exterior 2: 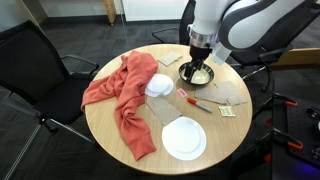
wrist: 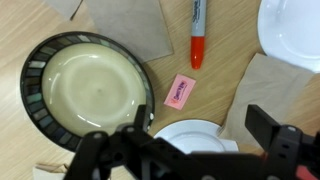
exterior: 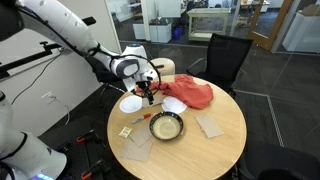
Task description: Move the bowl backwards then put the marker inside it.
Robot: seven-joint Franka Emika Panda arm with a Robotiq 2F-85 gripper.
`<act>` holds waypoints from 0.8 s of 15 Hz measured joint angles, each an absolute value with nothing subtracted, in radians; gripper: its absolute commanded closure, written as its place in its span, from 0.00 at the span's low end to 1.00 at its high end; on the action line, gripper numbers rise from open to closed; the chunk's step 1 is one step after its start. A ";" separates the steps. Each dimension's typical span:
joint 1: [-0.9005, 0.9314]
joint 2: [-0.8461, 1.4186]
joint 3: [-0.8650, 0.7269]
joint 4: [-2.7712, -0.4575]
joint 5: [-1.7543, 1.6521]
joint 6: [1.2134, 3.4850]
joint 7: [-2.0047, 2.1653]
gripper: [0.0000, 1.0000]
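Two black fingers (wrist: 272,135) of the single gripper (wrist: 185,150) fill the bottom of the wrist view, spread wide apart with nothing between them. They hang over the table (exterior: 225,145), one at the near edge of the bowl (wrist: 90,95) and the other over a tan paper square (wrist: 270,85). One bowl is present, dark-rimmed and pale yellow inside, standing upright and empty on the wood. In an exterior view the gripper hangs beside it (exterior 2: 197,73). One marker (wrist: 197,35), reddish-orange at its tip, lies flat on the wood outside the bowl, apart from it and beside a second paper square (wrist: 130,25). One small pink piece (wrist: 180,92) lies between bowl and marker. Two white plates (exterior 2: 184,138) (exterior 2: 158,85) rest on the table, the second against the one red cloth (exterior 2: 120,95). One yellow square note (exterior 2: 228,112) lies near the table's edge.
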State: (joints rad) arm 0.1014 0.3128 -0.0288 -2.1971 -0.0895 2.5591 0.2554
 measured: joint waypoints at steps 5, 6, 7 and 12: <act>0.101 0.167 0.020 -2.353 -0.023 2.558 0.209 0.00; 0.101 0.150 0.029 -2.379 -0.007 2.559 0.198 0.00; 0.101 0.137 0.036 -2.402 0.002 2.563 0.196 0.00; 0.101 0.130 0.044 -2.488 0.009 2.642 0.196 0.00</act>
